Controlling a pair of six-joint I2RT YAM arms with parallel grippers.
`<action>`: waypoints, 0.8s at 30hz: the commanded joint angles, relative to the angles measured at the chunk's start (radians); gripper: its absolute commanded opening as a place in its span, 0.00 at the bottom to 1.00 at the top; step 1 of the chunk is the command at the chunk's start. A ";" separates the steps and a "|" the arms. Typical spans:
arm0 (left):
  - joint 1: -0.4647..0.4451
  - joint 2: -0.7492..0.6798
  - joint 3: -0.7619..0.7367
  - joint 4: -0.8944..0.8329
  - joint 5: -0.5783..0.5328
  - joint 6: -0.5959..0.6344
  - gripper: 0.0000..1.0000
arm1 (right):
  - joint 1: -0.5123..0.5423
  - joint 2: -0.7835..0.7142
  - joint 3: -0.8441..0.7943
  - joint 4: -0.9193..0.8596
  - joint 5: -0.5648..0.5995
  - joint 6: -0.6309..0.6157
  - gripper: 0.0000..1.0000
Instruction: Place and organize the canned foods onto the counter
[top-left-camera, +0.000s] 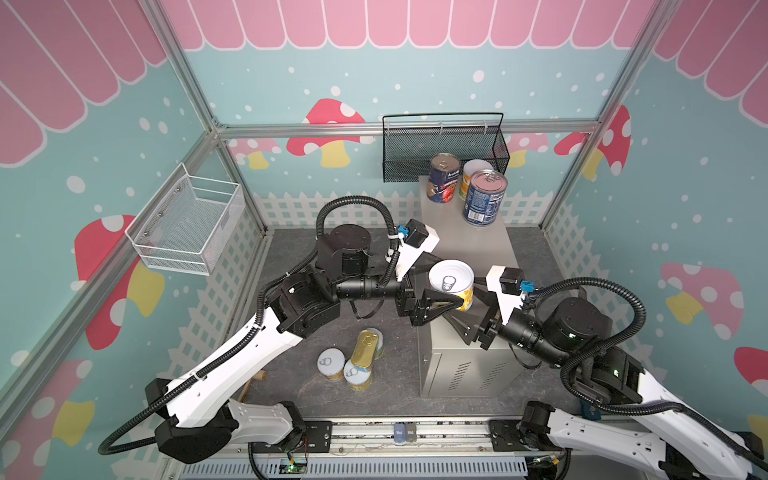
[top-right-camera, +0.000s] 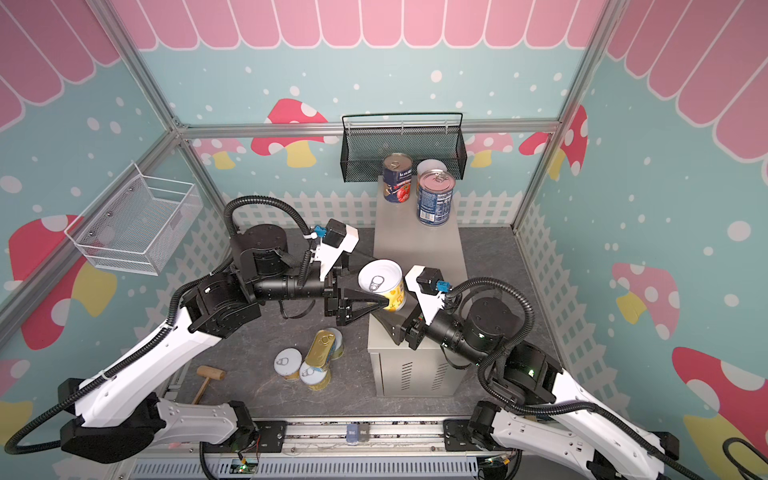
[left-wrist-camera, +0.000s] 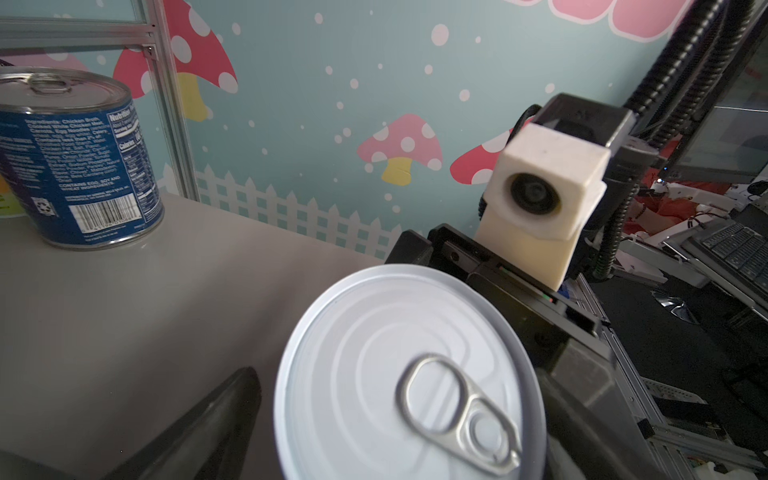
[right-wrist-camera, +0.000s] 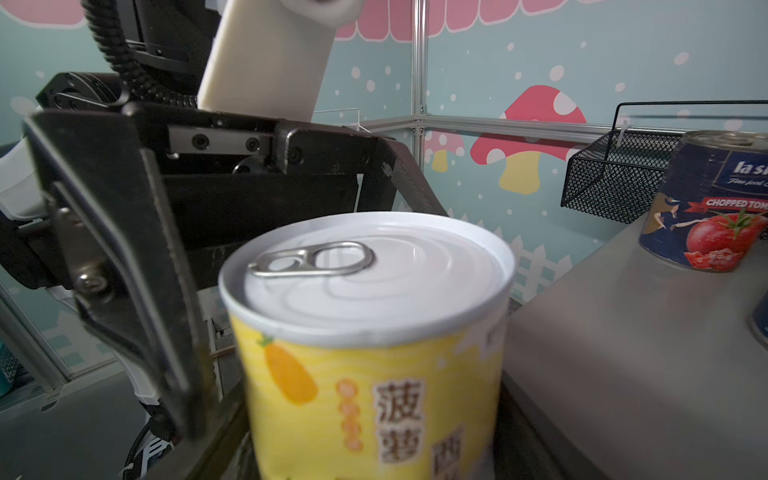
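Can (right-wrist-camera: 365, 291), cylindrical, yellow label, ringed white lid — in right end effector (right-wrist-camera: 370, 444)

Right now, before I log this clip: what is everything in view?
counter: one, beige-grey cabinet, right of centre on the dark tabletop
tall blue cans: two, blue labels, counter's far end
yellow can on counter: one, white lid, behind the blue cans
held yellow can: one, white pull-tab lid, by the counter's left edge
floor yellow cans: three, white lids, clustered left of the counter
gold tin: one, flat, leaning on that cluster
wooden mallet: one, tan, left of the cluster
black mesh basket: one, back wall
white wire basket: one, left wall
left end effector: one, black, jaws wide, straddling the held yellow can
right end effector: one, black, shut on the held yellow can
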 joint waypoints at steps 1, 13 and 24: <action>-0.006 -0.005 0.021 0.034 -0.001 0.013 0.97 | 0.001 -0.013 0.025 0.101 -0.013 -0.011 0.58; -0.008 0.033 0.042 0.052 0.033 -0.001 0.81 | 0.000 -0.017 0.015 0.101 -0.018 -0.005 0.62; -0.009 0.050 0.037 0.099 -0.005 -0.017 0.52 | 0.001 -0.027 -0.007 0.077 0.051 -0.001 0.85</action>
